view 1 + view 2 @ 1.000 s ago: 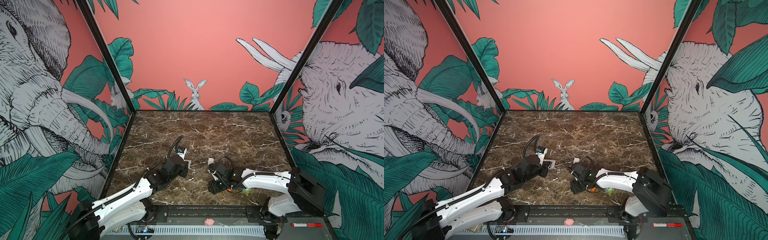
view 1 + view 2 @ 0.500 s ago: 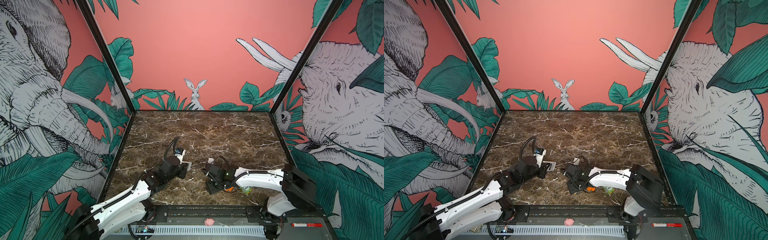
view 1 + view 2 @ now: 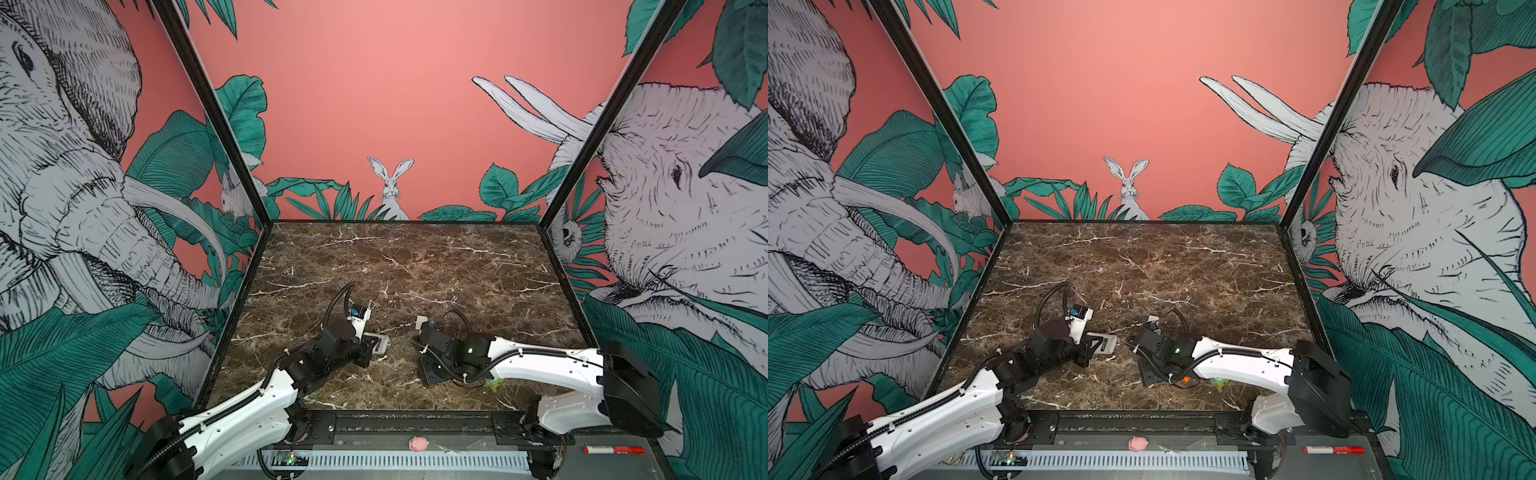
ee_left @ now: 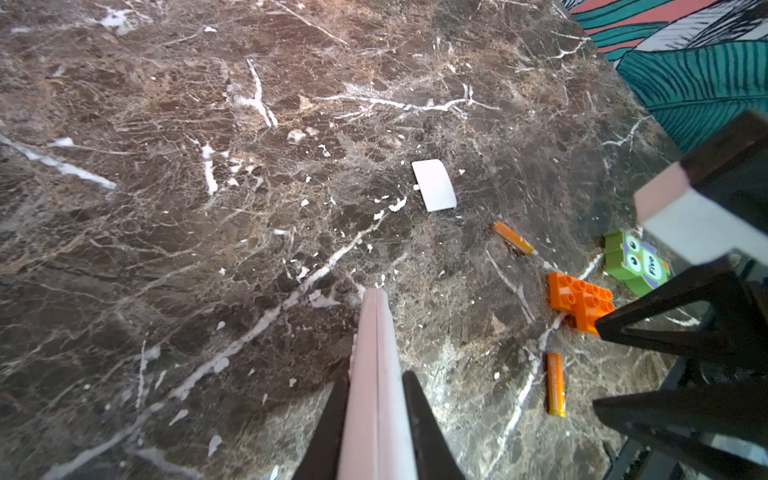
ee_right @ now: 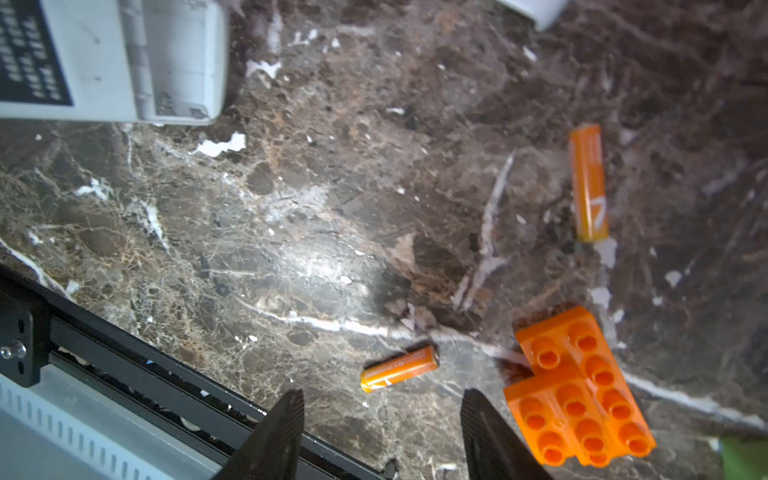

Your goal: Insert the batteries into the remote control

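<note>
My left gripper (image 4: 376, 376) is shut on the remote control (image 4: 376, 353), which it holds edge-on just above the table; both top views show this at left centre (image 3: 376, 344). In the right wrist view the remote's white back (image 5: 124, 58) shows, with its end compartment uncovered. Two orange batteries lie on the marble: one (image 5: 399, 369) just ahead of my right gripper (image 5: 382, 395), near the table's front edge, and the other (image 5: 588, 183) farther off. That gripper is open with nothing between its fingers. The left wrist view shows both batteries (image 4: 556, 384) (image 4: 513, 237).
A white battery cover (image 4: 434, 185) lies loose on the marble. An orange studded brick (image 5: 577, 390) sits close beside my right gripper's finger. A green owl toy (image 4: 636, 262) lies beyond it. The black front rail (image 5: 124, 353) runs along the table edge by the near battery.
My left gripper has drifted slightly toward the front edge with the remote. My right gripper has shifted a little to the right and its jaws have widened slightly.
</note>
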